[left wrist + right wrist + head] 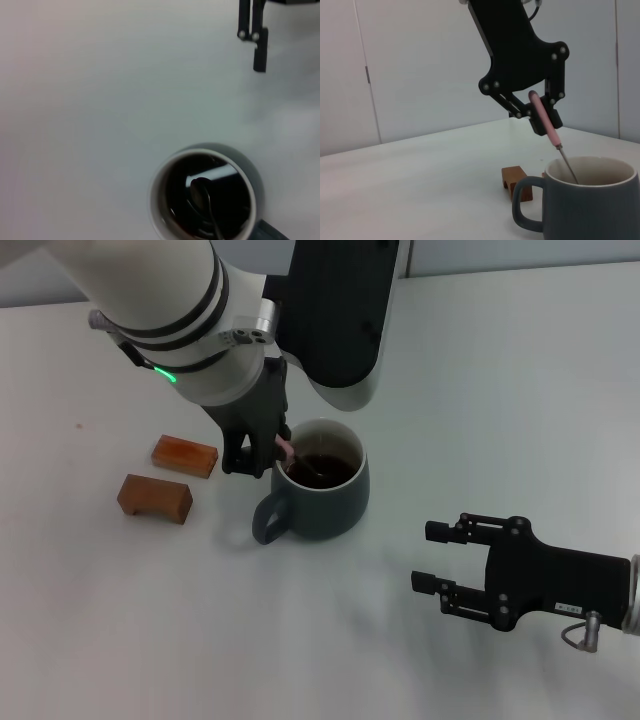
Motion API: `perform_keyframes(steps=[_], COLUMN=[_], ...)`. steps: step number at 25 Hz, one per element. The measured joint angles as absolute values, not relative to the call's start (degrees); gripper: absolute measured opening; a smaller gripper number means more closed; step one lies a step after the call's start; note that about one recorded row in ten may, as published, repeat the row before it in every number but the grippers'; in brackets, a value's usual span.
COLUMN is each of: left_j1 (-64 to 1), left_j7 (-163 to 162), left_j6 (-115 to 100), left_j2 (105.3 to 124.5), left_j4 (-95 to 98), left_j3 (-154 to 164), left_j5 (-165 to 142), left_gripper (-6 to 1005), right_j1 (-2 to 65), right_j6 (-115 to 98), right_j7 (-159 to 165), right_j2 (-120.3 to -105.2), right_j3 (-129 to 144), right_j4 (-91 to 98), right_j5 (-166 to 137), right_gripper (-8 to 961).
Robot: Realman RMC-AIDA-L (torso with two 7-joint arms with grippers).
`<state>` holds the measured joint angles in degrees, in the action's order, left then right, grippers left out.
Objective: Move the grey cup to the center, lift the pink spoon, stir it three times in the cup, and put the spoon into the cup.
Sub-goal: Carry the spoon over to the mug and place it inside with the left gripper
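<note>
The grey cup stands near the middle of the table with its handle toward me and dark liquid inside. My left gripper hovers at the cup's left rim, shut on the pink spoon. The spoon slants down so that its metal bowl is inside the cup. The right wrist view shows the left gripper holding the spoon over the cup. The left wrist view looks down into the cup with the spoon bowl in it. My right gripper rests open and empty to the cup's right.
Two brown wooden blocks lie on the white table left of the cup, close to the left gripper. One block shows behind the cup in the right wrist view. The right gripper's fingers show far off in the left wrist view.
</note>
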<state>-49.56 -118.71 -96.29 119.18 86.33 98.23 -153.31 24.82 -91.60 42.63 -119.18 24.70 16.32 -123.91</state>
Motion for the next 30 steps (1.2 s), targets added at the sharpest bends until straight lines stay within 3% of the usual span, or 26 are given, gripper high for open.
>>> perform_keyframes(steps=[30], left_j1=[-49.99], left_j7=[-121.54], left_j6=[-95.13], left_j2=[119.18], left_j4=[85.22], left_j3=[101.02], left_j5=[-152.82], left_gripper=[134], right_j1=[24.78], right_j6=[-91.58], right_j7=[42.62], right_j2=[-119.18], right_j3=[24.69], right_j4=[16.06], right_j5=[-124.19], right_gripper=[609])
